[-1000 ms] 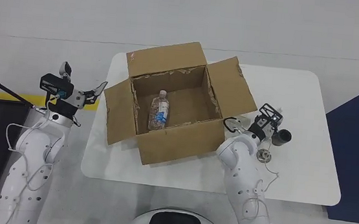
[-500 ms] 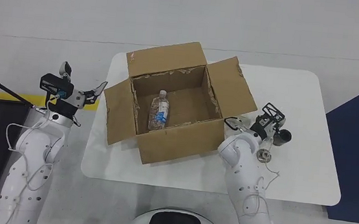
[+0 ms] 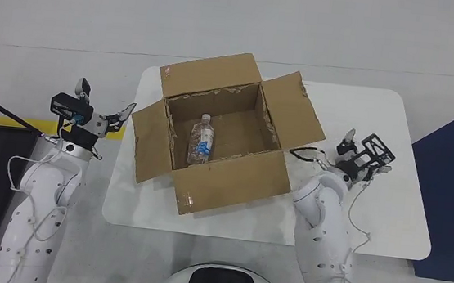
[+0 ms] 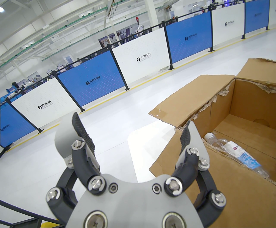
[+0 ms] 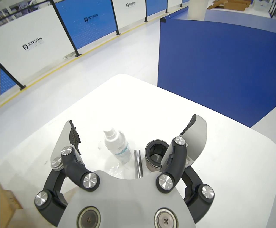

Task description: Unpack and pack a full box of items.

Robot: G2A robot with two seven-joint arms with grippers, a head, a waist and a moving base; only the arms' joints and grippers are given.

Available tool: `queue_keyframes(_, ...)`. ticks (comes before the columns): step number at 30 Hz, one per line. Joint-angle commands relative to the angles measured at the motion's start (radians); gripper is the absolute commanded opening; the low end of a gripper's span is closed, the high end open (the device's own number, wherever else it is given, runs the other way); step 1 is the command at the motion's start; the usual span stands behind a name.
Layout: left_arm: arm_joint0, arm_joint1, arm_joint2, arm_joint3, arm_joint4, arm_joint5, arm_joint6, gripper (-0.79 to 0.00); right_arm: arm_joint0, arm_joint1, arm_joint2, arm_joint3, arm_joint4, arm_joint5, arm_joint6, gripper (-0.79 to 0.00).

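One white table (image 3: 393, 125) with the open cardboard box (image 3: 205, 74) on it, all four flaps folded out. Left gripper (image 3: 107, 101) hangs just off the box's left flap, past the table edge. Its wrist view has the jaws apart and empty (image 4: 131, 119), looking over the box's left wall (image 4: 237, 194). Right gripper (image 3: 366, 151) sits over the table to the right of the box's right flap, jaws also spread with nothing between them (image 5: 133, 121). Water bottle (image 3: 202, 138) lies on its side on the box floor, nearer the left wall. The top view gives its full length, with the long axis running near wall to far wall and the cap toward the far wall. The left wrist view catches the cap and label (image 4: 232, 151) over the wall. Right wrist view adds small items on the table right of the box: a white spray bottle (image 5: 117, 143), a dark ring part (image 5: 155, 154) and a metal rod (image 5: 138, 164) between them.
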Motion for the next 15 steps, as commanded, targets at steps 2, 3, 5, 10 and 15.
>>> queue_keyframes(2,0.0,0.0,0.0,0.0,0.0,0.0,0.0,0.0,-0.069,0.0,0.0,-0.165,0.049,-0.058,0.037,0.0)
queue_keyframes(3,0.0,0.0,0.0,0.0,0.0,0.0,0.0,0.0,-0.091,0.001,-0.002,-0.207,0.063,-0.078,0.054,0.0)
queue_keyframes(5,0.0,0.0,0.0,0.0,0.0,0.0,0.0,0.0,-0.129,0.001,-0.02,-0.29,0.102,-0.123,0.111,0.0)
queue_keyframes(10,0.0,0.0,0.0,0.0,0.0,0.0,0.0,0.0,-0.195,0.011,-0.096,-0.445,0.127,-0.28,0.362,0.0)
queue_keyframes(15,0.0,0.0,0.0,0.0,0.0,0.0,0.0,0.0,-0.22,0.019,-0.184,-0.534,0.076,-0.352,0.505,0.0)
